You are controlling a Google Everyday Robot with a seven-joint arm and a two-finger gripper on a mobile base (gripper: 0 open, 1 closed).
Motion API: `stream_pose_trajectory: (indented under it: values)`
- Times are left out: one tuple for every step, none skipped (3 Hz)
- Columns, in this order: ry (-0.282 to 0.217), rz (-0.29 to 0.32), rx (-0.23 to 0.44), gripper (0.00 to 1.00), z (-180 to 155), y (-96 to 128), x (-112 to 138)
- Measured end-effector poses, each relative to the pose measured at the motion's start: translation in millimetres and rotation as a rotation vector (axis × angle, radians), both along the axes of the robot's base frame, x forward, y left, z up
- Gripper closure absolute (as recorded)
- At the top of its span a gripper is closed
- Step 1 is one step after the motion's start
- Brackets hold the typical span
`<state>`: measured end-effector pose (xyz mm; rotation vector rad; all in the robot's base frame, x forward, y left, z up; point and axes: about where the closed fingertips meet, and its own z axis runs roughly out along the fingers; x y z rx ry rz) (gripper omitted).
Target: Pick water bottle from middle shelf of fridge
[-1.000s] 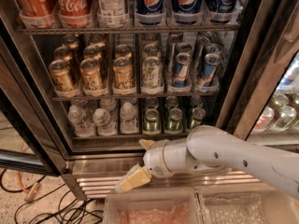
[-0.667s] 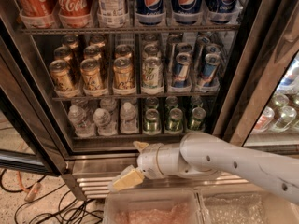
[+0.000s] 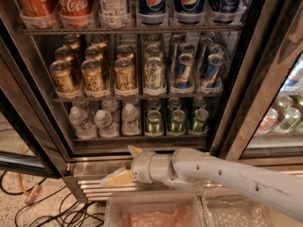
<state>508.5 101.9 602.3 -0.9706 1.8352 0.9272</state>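
Against the fridge (image 3: 90,168): end effector (image 3: 116,166) (fingers (image 3: 118,178) apart) below middle shelf (image 3: 142,137).

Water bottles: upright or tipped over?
Upright: water bottles stand caps up on the shelf. Hand sits lower, outside the fridge.

At lower left you see speckled floor (image 3: 47,203) strewn with black cables (image 3: 71,217) and an orange cord (image 3: 31,195); a lit neighbouring cooler (image 3: 289,141) stands right. The gripper (image 3: 124,165) hangs low centre, fingers apart.

Gripper (image 3: 117,166) at fridge (image 3: 92,168) base, fingers (image 3: 116,178) spread
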Motion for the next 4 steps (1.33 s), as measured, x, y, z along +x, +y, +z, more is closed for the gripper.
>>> stream_pose_trajectory:
  values:
    - [-0.027, -0.096, 0.030, 0.00, -3.6, 7.2, 11.1]
    - [-0.061, -0.203, 0.053, 0.00, 6.0, 11.3, 10.6]
    - [-0.057, -0.268, 0.044, 0.00, 15.1, 16.8, 27.0]
    - [-0.054, -0.262, 0.041, 0.00, 13.1, 19.4, 26.4]
